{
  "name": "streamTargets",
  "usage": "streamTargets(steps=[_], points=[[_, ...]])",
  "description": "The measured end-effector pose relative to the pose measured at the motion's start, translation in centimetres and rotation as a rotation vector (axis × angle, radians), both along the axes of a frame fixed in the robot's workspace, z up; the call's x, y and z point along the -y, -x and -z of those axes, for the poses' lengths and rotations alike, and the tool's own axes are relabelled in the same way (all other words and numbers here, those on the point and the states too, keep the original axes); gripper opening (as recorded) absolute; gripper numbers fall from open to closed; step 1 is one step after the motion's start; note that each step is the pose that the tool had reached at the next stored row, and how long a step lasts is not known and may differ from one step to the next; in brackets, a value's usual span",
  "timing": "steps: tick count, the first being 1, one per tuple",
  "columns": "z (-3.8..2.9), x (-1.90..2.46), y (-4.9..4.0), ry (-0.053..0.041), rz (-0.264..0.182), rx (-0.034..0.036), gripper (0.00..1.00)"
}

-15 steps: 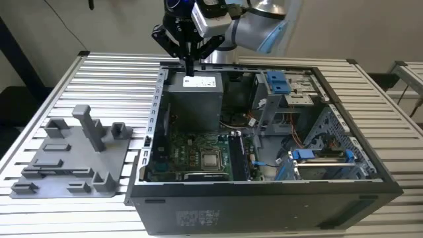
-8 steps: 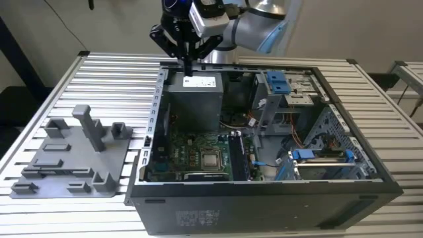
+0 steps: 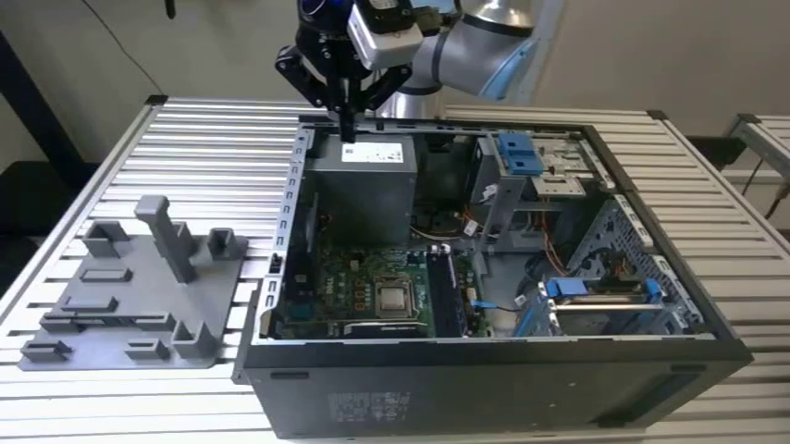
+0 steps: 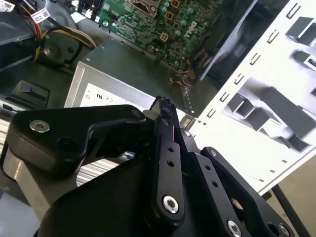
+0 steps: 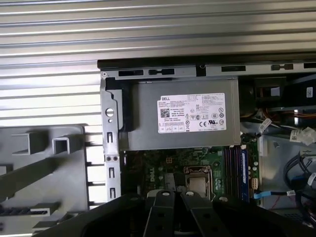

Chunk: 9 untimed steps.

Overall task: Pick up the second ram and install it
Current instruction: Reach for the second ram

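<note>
My gripper hangs shut with nothing between its fingers, above the back edge of the open computer case, over the grey power supply. In both wrist views the black fingers meet at the tip, with the gripper pointing down at the power supply. Long, narrow dark sticks stand in the memory slots beside the CPU socket. I cannot tell which of them is the second ram.
The case lies on its side on a slatted metal table. A grey fixture plate with upright posts sits at the exterior view's left of the case. Drive cages with blue clips and cables fill the case's other half.
</note>
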<state>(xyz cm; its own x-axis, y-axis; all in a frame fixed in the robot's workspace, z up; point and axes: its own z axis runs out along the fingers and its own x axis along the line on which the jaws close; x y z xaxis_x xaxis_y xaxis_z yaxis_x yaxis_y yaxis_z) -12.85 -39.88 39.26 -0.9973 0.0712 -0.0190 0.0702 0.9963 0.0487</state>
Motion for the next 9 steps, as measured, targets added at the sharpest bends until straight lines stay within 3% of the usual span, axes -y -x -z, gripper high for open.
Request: streamTargets(steps=[9], points=[[0.03, 0.0, 0.31, -0.0001, 0.0, -0.0001, 0.11]])
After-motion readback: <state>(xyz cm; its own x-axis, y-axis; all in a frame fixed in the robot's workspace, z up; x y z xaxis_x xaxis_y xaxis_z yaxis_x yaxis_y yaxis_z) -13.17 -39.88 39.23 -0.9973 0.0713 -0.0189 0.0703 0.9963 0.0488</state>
